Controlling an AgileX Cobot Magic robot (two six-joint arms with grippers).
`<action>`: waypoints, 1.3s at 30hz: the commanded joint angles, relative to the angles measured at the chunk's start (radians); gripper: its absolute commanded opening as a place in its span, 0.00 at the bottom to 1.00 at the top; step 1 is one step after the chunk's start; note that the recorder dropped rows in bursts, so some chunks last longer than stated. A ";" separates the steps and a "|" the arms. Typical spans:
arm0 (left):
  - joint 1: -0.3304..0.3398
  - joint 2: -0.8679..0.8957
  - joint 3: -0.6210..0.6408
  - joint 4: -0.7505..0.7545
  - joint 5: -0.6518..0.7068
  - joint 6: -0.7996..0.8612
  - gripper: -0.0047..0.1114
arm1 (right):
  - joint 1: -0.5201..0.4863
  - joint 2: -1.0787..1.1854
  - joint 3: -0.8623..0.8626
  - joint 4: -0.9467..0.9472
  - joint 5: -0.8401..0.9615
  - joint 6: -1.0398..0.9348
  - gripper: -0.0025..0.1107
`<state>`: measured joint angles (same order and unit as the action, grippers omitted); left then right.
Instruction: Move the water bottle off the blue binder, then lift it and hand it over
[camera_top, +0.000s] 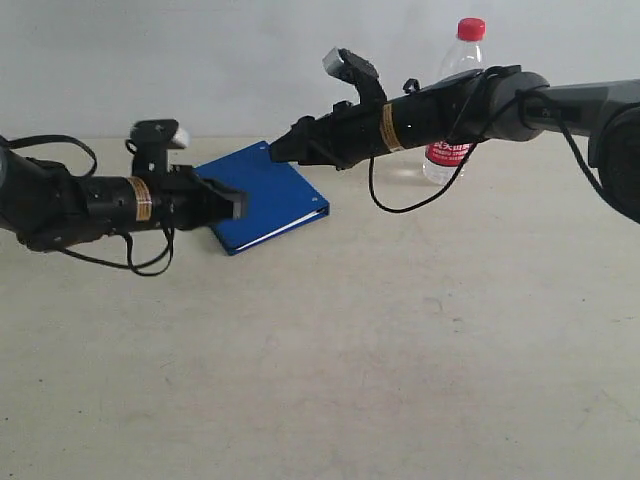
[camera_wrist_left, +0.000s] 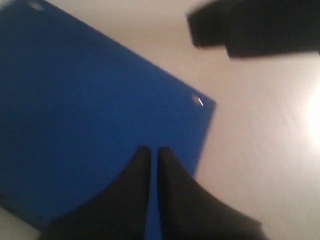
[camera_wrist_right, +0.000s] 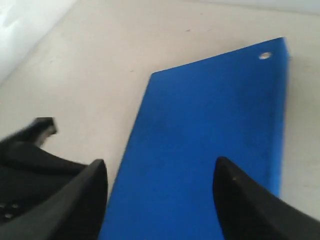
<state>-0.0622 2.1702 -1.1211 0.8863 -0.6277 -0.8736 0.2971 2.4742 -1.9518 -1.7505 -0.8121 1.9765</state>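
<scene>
Red label on the water bottle (camera_top: 448, 155) bears white writing, illegibly small.

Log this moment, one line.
bottle: upright, off binder | binder: flat | left gripper: shut, over binder | right gripper: open, over binder

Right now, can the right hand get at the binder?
Probably yes: the right hand hangs open over the binder, nothing lies between them, and the bottle stands clear of it.

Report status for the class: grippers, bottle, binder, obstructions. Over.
Left gripper shut, above blue binder. Right gripper open, also over binder, empty. Water bottle upright on table, off binder. Right arm crosses in front of bottle.
</scene>
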 joint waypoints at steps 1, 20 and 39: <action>0.026 -0.017 -0.030 -0.215 0.045 0.105 0.23 | -0.009 0.016 -0.003 0.006 0.212 0.048 0.47; -0.032 0.091 -0.201 -0.138 0.471 0.105 0.08 | -0.009 0.051 -0.003 0.006 0.365 -0.052 0.03; -0.089 0.134 -0.252 -0.008 0.493 0.078 0.08 | -0.009 0.141 -0.005 0.006 -0.257 -0.129 0.03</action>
<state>-0.1403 2.2909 -1.3814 0.8637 -0.1916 -0.7806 0.2637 2.6128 -1.9600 -1.7528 -0.8214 1.8720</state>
